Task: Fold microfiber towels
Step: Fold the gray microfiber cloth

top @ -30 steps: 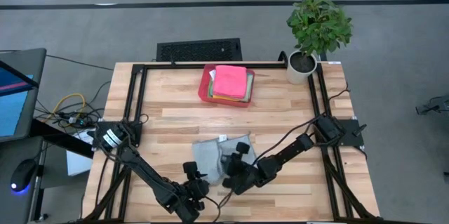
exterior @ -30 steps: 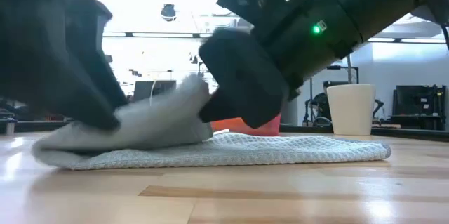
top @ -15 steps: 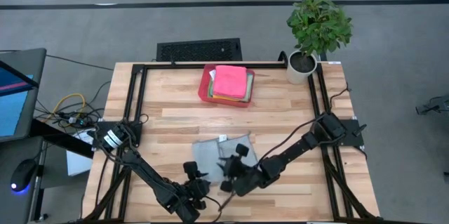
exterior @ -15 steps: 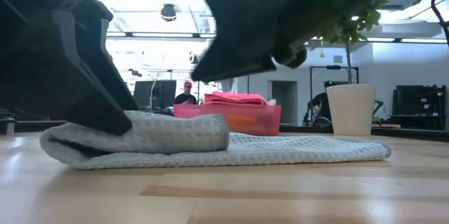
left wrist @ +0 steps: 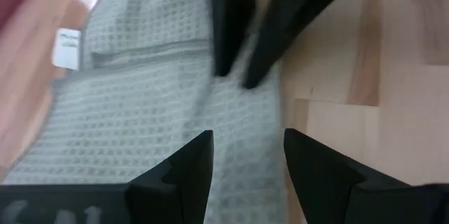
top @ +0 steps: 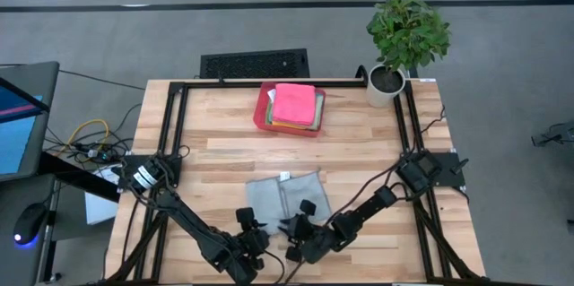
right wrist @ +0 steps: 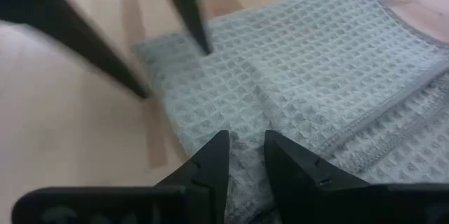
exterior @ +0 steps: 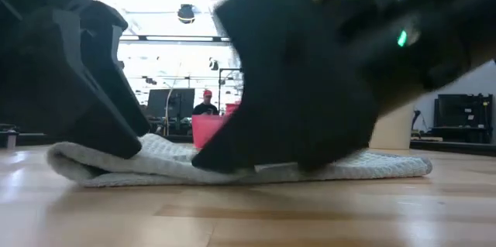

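The left gripper (left wrist: pixel 242 150) has its fingers (left wrist: pixel 191 164) parted a moderate way, with nothing clamped between them, tips low over the near edge of the grey waffle-weave microfiber towel (top: pixel 282 198). The right gripper (right wrist: pixel 243 155) shows its fingers (right wrist: pixel 214 161) much narrower; they sit right on the weave, and whether a fold of cloth is pinched in that slim gap I cannot tell. In the high view both grippers, left (top: pixel 252 236) and right (top: pixel 296 235), crowd the near edge of that towel, just beside each other.

To do this step well, my judgement is: take both near corners evenly, lift only a little, carry the edge straight to the far side so the hems line up, then press flat. Uneven grips would skew the crease.

The cloth is soft, thick, gridded with small square pockets, with a stitched hem and a small white label (left wrist: pixel 67 47). It lies partly doubled, limp on the pale wooden slatted surface (top: pixel 359 143). On the far side, a rigid red rectangular tray (top: pixel 263 111) holds folded towels, a pink one (top: pixel 294 103) on top.
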Controlling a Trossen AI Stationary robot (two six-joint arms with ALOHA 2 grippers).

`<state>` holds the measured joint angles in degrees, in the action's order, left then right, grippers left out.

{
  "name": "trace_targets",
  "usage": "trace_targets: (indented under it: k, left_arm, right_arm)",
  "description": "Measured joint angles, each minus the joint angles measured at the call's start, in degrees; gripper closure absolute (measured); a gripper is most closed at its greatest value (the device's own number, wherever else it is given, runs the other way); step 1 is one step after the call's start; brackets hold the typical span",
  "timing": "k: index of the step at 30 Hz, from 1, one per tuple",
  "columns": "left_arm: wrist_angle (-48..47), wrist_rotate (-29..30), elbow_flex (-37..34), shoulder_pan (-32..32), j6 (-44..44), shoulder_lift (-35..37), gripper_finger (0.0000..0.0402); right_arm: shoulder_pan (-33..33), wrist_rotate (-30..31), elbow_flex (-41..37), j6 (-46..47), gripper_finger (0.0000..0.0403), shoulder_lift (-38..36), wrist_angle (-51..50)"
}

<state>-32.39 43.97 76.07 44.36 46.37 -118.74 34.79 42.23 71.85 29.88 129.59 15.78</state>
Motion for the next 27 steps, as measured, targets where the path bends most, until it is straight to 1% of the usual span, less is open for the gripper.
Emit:
trace_targets:
  k: [2, 4, 6, 9, 11, 13, 16, 19, 23, 25, 27]
  left_arm:
    - [-1.9, -1.4, 1.7, 0.1, -0.5, 0.0, 0.0233]
    - [-5.6, -1.0, 4.1, 0.9, -0.7, 0.0, 0.0233]
    - [-8.1, 2.3, 6.1, 2.1, -0.3, 0.0, 0.0233]
    - [-8.2, 9.2, 6.5, 3.8, 0.6, 0.0, 0.0233]
    - [-8.1, 11.4, 4.7, 4.5, 3.7, 0.0, 0.0236]
    - [-6.2, 12.3, 1.6, 4.8, 7.8, -0.1, 0.0245]
    - [0.2, 11.5, -3.5, 4.7, 9.8, -0.5, 0.0267]
    - [7.2, 8.9, -7.9, 4.0, 9.6, -0.5, 0.0292]
    - [11.3, 7.0, -10.9, 3.6, 10.8, -0.3, 0.0321]
    - [11.4, 7.1, -11.1, 3.7, 11.3, -0.2, 0.0332]
    - [11.4, 7.1, -11.1, 3.8, 11.3, -0.2, 0.0339]
  right_arm:
    - [-0.5, -0.2, 0.1, 1.0, 0.0285, -0.1, -1.2]
    - [-0.8, 0.0, 0.1, 2.0, 0.0285, -0.1, -2.1]
    - [-1.0, -0.1, 0.1, 2.1, 0.0285, -0.1, -2.1]
    - [-1.2, -0.2, 0.1, 2.3, 0.0285, -0.1, -2.2]
    - [-1.1, -0.3, 0.1, 2.3, 0.0285, -0.1, -2.2]
    - [-1.1, -0.2, 0.1, 2.2, 0.0285, -0.1, -2.2]
    - [-1.2, -0.2, 0.1, 2.2, 0.0285, -0.1, -2.1]
    - [-1.3, -0.2, 0.1, 2.2, 0.0285, -0.2, -2.1]
    - [-0.9, 0.5, 0.0, 1.3, 0.0285, -2.9, -4.6]
    - [0.0, 3.7, 0.0, 1.3, 0.0285, -5.8, -8.1]
    - [1.2, 7.9, 0.2, 2.3, 0.0285, -8.2, -13.9]
